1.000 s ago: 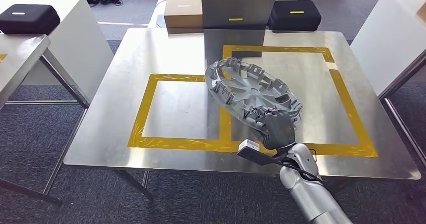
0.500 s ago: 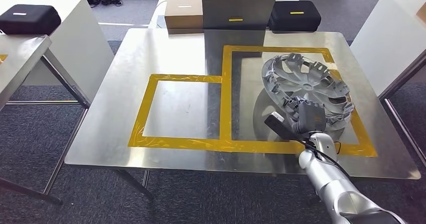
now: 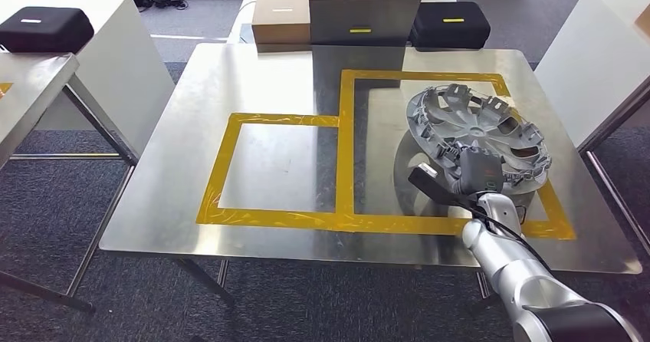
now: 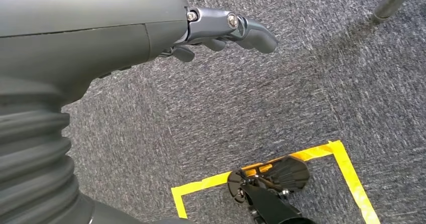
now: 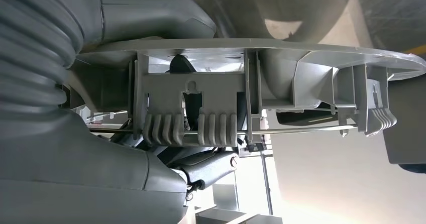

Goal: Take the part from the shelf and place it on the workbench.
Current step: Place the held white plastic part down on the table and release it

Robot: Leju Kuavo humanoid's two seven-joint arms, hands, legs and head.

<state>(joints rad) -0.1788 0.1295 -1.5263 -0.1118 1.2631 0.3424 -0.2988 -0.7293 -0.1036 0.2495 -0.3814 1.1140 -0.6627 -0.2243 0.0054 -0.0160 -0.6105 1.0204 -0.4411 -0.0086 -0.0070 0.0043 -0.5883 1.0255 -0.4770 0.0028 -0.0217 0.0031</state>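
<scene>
- On the steel workbench (image 3: 260, 73), which spans most of my head view, yellow tape marks two adjoining rectangles: a smaller one (image 3: 222, 166) to my left, a larger one (image 3: 349, 120) to my right.
- Grey wheel cover (image 3: 467, 123), ribbed inner side up, sits tilted inside the larger rectangle, toward its right side; whether its far rim touches the steel I cannot tell.
- My right hand (image 3: 479, 169) grips the cover's near rim; from the wrist, its clips (image 5: 191, 126) lie just above my thumb (image 5: 211, 163).
- My left hand (image 4: 221, 30) hangs over grey carpet (image 4: 301, 93), fingers loosely curled, holding nothing.
- Behind the bench: laptop (image 3: 364, 20), cardboard box (image 3: 280, 16), black case (image 3: 452, 21).
</scene>
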